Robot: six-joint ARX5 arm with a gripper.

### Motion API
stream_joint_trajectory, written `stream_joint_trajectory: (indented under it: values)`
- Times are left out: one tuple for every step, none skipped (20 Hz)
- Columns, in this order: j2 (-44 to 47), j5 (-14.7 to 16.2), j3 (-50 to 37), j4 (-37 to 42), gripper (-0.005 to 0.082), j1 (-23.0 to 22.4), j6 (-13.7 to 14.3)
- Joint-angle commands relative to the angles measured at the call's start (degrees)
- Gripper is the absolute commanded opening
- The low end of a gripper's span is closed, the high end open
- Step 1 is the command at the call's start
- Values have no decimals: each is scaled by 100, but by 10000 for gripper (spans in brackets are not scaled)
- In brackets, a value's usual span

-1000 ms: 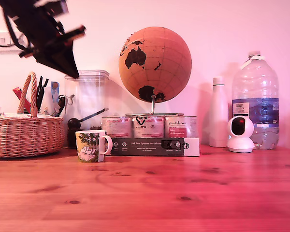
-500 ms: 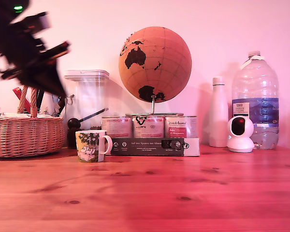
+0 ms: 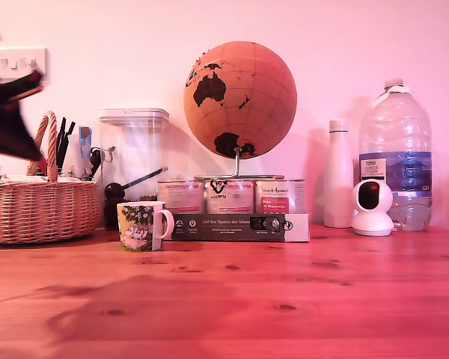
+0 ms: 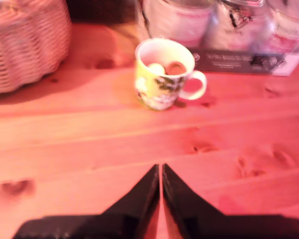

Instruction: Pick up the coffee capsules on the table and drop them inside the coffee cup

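The coffee cup (image 3: 141,225) stands on the wooden table to the right of the basket in the exterior view, its white handle pointing toward that view's right. From the wrist view I look down into the coffee cup (image 4: 162,74) and see two coffee capsules inside it, a cream-white one (image 4: 156,68) and a brown one (image 4: 177,67). No capsule shows on the table top. My gripper (image 4: 160,168) is shut with nothing between its black fingers, held above bare wood well short of the cup. In the exterior view the gripper (image 3: 26,148) is a dark blur at the left edge, above the basket.
A wicker basket (image 3: 37,209) sits at the exterior view's left. Behind the cup are a clear canister (image 3: 135,153), a black ball scoop (image 3: 114,191), three tins (image 3: 230,196), a dark box (image 3: 239,226) and a globe (image 3: 240,99). A white bottle (image 3: 338,176), a white camera (image 3: 373,207) and a water jug (image 3: 395,161) stand at the right.
The arm has swung left and downward in the exterior view, from above the canister to the left edge over the basket. The cup and the other things have stayed put.
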Motion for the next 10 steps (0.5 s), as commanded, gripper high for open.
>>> stream_joint_trajectory:
  values:
    - [-247,-166,-387,184,-24,11,-50]
    - [-435,-234,-570,264,-24,11,-120]
    - [-610,-369,-741,317,-24,11,-136]
    - [-804,-455,-903,354,-24,11,-136]
    - [-1001,-511,-1071,393,-24,11,-149]
    - [-1178,-516,-1209,393,-24,11,-146]
    - [-1384,-514,-1351,404,-24,11,-146]
    - [-1563,-514,-1480,400,-24,11,-146]
    - [-1751,-509,-1602,365,-24,11,-146]
    - [-1963,-505,-1738,341,-24,9,-146]
